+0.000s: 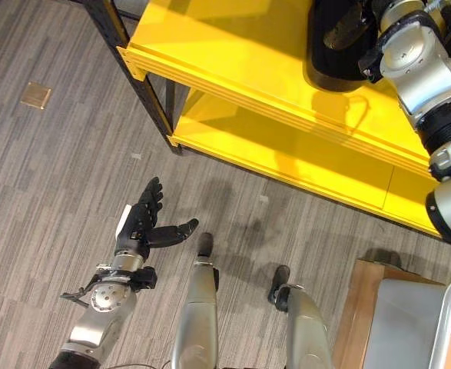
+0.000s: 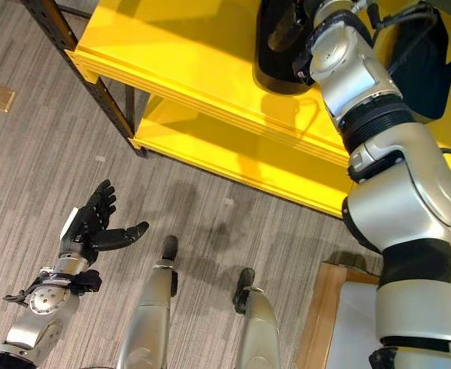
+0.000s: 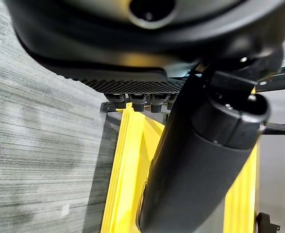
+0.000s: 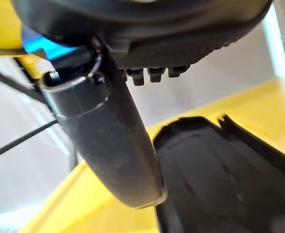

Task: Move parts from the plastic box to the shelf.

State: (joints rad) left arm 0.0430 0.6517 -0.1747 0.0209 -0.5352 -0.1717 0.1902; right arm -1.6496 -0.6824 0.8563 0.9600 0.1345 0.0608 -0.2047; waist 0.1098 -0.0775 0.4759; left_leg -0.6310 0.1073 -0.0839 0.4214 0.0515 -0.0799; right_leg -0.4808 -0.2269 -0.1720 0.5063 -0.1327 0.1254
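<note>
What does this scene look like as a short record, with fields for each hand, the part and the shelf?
left hand: open, fingers spread, holding nothing, hanging above the carpet
right hand: up at the shelf, over the part, fingers straight
part: black moulded piece resting on the shelf's upper level
shelf: yellow, two levels, dark post at its corner

The shelf (image 1: 271, 146) is bright yellow on a black frame (image 1: 137, 77). A black part (image 1: 336, 46) sits on it. The floor (image 1: 48, 177) is grey, finely streaked. A light wooden board (image 1: 363, 307) lies at five o'clock.
</note>
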